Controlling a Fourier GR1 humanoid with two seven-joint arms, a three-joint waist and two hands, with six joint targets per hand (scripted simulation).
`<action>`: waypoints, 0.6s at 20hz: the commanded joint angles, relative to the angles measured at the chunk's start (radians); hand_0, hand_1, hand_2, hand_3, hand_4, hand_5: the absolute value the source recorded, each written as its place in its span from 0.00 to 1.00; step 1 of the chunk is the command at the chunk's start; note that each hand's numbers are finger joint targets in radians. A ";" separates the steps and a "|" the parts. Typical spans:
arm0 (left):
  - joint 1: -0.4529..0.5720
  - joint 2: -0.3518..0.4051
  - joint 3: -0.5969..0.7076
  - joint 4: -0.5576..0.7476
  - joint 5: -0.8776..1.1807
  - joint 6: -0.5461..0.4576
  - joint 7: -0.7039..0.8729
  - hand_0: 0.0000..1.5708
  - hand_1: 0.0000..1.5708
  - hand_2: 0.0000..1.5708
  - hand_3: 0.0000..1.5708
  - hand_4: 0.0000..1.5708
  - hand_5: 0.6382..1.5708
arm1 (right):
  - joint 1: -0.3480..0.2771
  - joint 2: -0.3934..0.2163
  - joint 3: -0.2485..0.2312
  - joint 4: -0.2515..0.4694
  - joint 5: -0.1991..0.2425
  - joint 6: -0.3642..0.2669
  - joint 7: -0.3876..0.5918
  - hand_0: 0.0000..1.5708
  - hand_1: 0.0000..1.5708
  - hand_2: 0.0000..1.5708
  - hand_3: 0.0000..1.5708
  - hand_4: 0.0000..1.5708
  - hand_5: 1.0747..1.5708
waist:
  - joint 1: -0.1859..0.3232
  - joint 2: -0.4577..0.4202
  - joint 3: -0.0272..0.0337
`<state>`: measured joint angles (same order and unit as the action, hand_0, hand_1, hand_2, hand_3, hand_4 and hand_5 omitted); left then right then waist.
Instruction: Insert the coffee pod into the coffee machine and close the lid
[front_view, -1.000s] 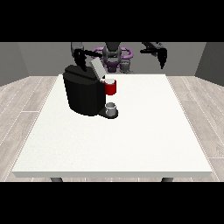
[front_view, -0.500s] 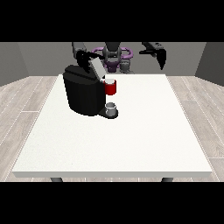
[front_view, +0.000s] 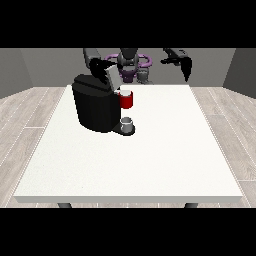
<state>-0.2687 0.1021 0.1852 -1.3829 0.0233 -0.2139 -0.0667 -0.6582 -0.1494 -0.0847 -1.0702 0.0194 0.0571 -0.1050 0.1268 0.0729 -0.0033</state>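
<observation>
the robot hand at the view's left (front_view: 99, 65) sits atop the coffee machine (front_view: 95, 104), fingers unreadable. can't spot the pod. looks like the lid-closing step; next it presses the lid (front_view: 111, 76) down.

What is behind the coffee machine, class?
Behind the coffee machine a hand shows above its top, with the robot's body beyond; anything lower is hidden.

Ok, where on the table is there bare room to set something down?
The table is bare along its whole near half and its right side. It is crowded at the far left: the coffee machine, a red thing at the machine, a grey thing at its base.
</observation>
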 joint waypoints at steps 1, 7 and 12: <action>0.013 -0.040 -0.026 0.015 -0.017 0.046 -0.007 0.00 0.00 0.00 0.00 0.00 1.00 | -0.065 -0.001 -0.003 0.040 0.003 0.001 0.059 0.00 0.00 0.00 0.00 0.00 1.00 | 0.003 0.008 0.0032; -0.057 0.027 0.046 0.086 0.026 0.036 -0.016 0.00 0.00 0.00 0.00 0.12 1.00 | -0.114 0.057 0.082 0.034 0.078 -0.024 0.080 0.00 0.00 0.00 0.00 0.09 1.00 | -0.019 0.027 0.0029; -0.028 0.056 0.031 0.089 0.031 -0.011 -0.053 0.00 0.00 0.00 0.00 0.09 1.00 | -0.166 0.031 0.065 0.060 0.107 -0.031 0.066 0.00 0.00 0.00 0.00 0.08 1.00 | 0.008 0.034 0.0031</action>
<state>-0.2719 0.1199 0.1926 -1.3266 0.0304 -0.1962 -0.1099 -0.7685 -0.1164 -0.0264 -1.0179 0.0969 0.0430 -0.0569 0.1320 0.0902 -0.0005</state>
